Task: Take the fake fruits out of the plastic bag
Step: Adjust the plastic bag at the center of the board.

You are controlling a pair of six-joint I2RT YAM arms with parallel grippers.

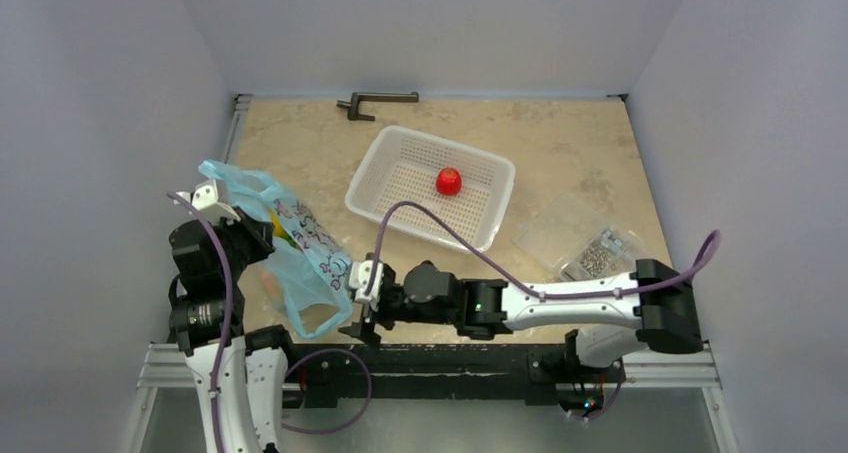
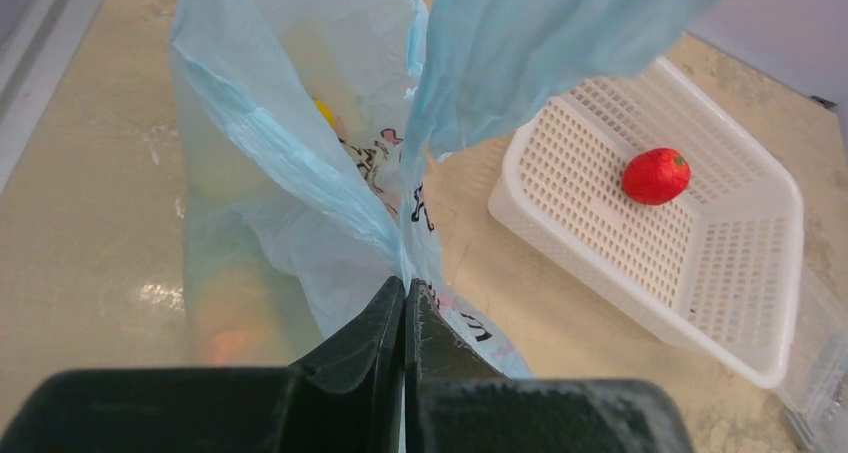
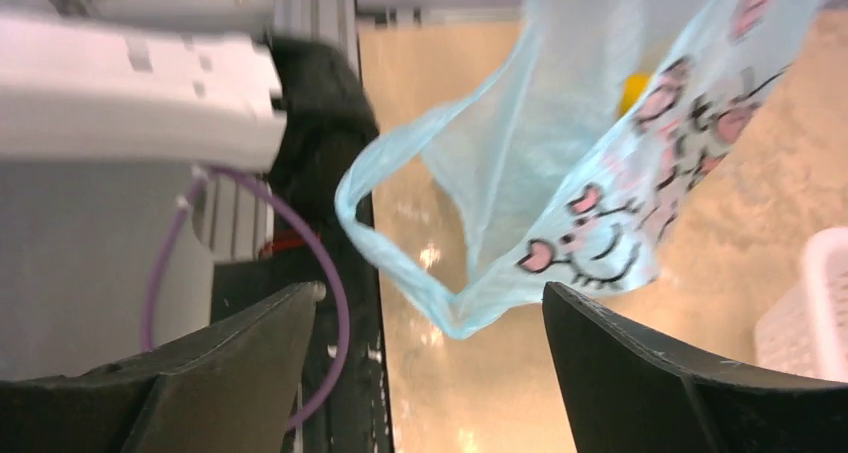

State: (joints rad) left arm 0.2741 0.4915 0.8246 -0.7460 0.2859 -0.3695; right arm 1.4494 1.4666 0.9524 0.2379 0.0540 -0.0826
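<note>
The left gripper (image 2: 405, 289) is closed tight, its two black fingers pinching a fold of the light blue plastic bag (image 2: 300, 173) so that the film rises from between them and spreads out above. The right gripper (image 3: 430, 295) stands with its jaws wide apart and nothing between the pads; one loop handle of the bag (image 3: 400, 243) hangs in the gap without touching either finger (image 3: 250, 363). The bag is lifted off the tabletop to the left of the white perforated basket (image 1: 497, 188) as the top view shows it, with its pink-and-white cartoon print turned toward the basket. The fake fruits are inside it: a yellow fruit (image 2: 322, 111) shows through the film high up, and an orange-red blur (image 2: 225, 341) lies low in the sagging bottom; the shapes of any others cannot be made out. The right gripper (image 1: 360, 305) sits nearer the arm bases than the basket, just beside the bag's lower end. A small red fruit (image 1: 449, 181) lies alone in the basket. To the basket's right rests a clear box of metal parts (image 1: 590, 253). Beyond the basket, at the table's far edge, lies a dark metal bracket (image 1: 375, 101).
</note>
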